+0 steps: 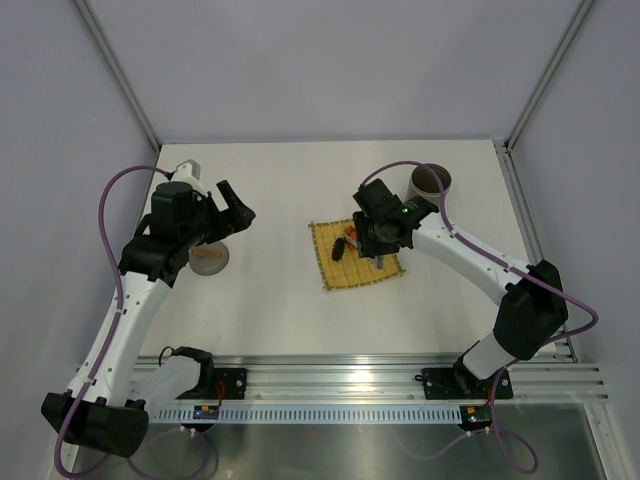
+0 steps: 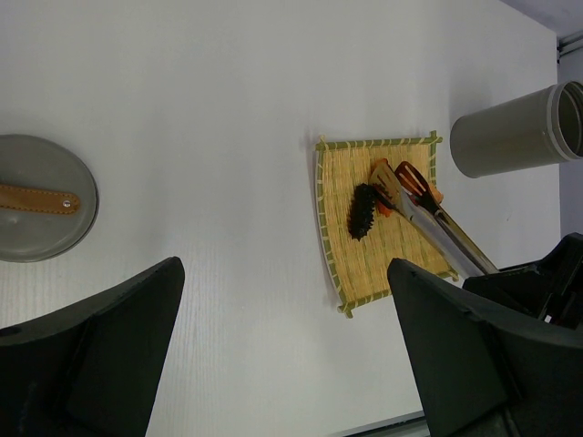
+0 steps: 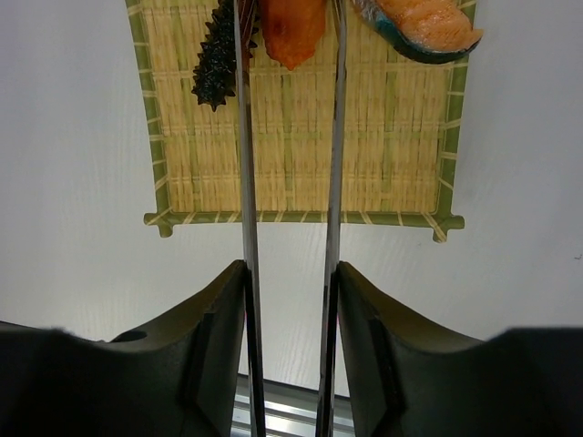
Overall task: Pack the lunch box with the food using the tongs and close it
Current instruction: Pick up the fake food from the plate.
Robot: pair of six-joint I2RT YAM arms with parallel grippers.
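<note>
My right gripper point(image 3: 290, 309) is shut on the silver tongs point(image 3: 244, 164), one finger pressing each arm from outside. It hovers over the yellow mat point(image 3: 392, 137). The tongs' two arms straddle an orange food piece point(image 3: 291, 32); I cannot tell whether they touch it. A dark spiky piece point(image 3: 217, 64) lies just left of the left arm, and an orange-pink piece point(image 3: 419, 27) sits at the right. The grey lunch box point(image 1: 430, 182) stands open behind the mat, seen too in the left wrist view as the lunch box point(image 2: 510, 137). My left gripper point(image 2: 287, 346) hangs open above bare table.
The round grey lid point(image 1: 210, 258) with a brown strap lies under the left arm; the left wrist view shows the lid point(image 2: 41, 196) at its left edge. The mat point(image 1: 335, 275) sits mid-table. A metal rail point(image 1: 380, 385) runs along the near edge.
</note>
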